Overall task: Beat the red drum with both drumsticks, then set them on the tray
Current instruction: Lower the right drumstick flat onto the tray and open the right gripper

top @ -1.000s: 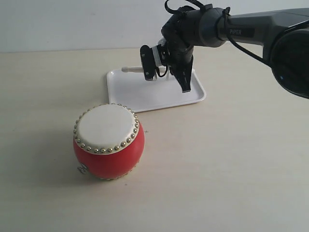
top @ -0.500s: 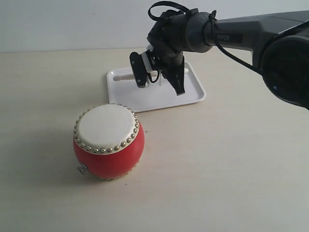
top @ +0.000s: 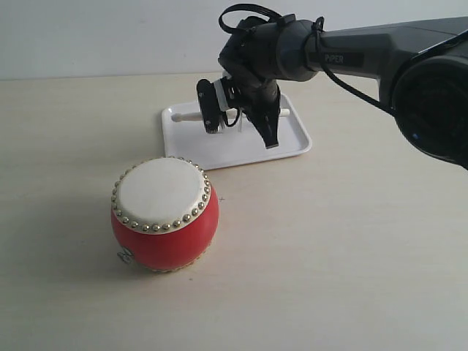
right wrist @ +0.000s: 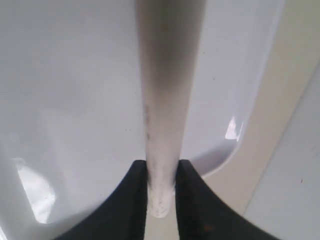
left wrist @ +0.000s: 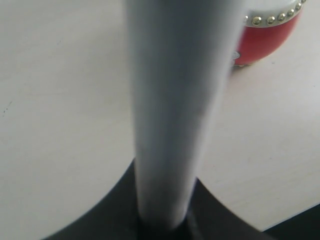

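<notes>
Here, drumstick (right wrist: 162,100) in right claw (right wrist: 161,170), over tray (right wrist: 65,100)

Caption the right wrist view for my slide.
Right gripper shut on a drumstick, holding it over the white tray.

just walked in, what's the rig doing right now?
The right claw grips a slim pale wooden drumstick over the flat white plastic tray, not yet released. The left claw, outside the exterior view, holds the second drumstick above the table, with the glossy red studded drum in its camera's view. Neither stick touches the drum.
</notes>
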Robot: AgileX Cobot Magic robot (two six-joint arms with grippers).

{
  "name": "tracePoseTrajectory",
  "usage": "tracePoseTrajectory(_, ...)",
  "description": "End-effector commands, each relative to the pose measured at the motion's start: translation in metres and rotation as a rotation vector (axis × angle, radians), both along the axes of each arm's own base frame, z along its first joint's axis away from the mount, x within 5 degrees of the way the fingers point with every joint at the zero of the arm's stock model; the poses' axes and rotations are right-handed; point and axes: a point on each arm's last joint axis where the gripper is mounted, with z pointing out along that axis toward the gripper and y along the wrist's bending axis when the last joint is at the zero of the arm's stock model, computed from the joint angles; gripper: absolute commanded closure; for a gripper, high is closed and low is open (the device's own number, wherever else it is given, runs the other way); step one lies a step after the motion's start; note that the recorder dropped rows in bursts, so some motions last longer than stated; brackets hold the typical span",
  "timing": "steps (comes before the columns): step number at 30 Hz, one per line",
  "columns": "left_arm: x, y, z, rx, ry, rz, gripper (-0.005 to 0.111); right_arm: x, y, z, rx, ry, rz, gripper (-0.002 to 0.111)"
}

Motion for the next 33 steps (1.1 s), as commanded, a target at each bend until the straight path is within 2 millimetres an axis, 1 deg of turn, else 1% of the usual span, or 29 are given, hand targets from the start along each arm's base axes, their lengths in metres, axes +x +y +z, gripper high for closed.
tracePoseTrajectory(1,0.000,0.000,0.000,-0.007,-0.009,-0.002,0.107,-0.001,0.002,0.002,0.031,0.003,-0.015,0.108)
tracePoseTrajectory(5,-0.001,0.000,0.000,-0.007,-0.008,-0.002,0.107,-0.001,0.003,-0.006,0.033,0.018,-0.017,0.107)
tracePoseTrajectory(11,-0.001,0.000,0.000,-0.006,-0.006,-0.002,0.107,0.000,0.004,-0.010,0.036,0.018,-0.010,0.092)
tracePoseTrajectory(14,-0.001,0.000,0.000,-0.006,-0.006,-0.002,0.107,0.000,0.004,-0.010,0.036,0.016,-0.008,0.088)
tracePoseTrajectory(28,-0.001,0.000,0.000,-0.006,-0.008,-0.003,0.107,0.000,0.003,-0.010,0.049,0.014,-0.033,0.087)
tracePoseTrajectory(30,-0.001,0.000,0.000,-0.006,-0.008,-0.003,0.107,0.000,0.004,-0.010,0.052,0.012,-0.031,0.079)
tracePoseTrajectory(31,-0.001,0.000,0.000,-0.006,-0.008,-0.003,0.107,0.000,0.004,-0.010,0.052,0.012,-0.031,0.073)
tracePoseTrajectory(33,-0.001,0.000,0.000,-0.006,-0.008,-0.003,0.107,0.001,0.003,-0.009,0.044,0.007,-0.027,0.071)
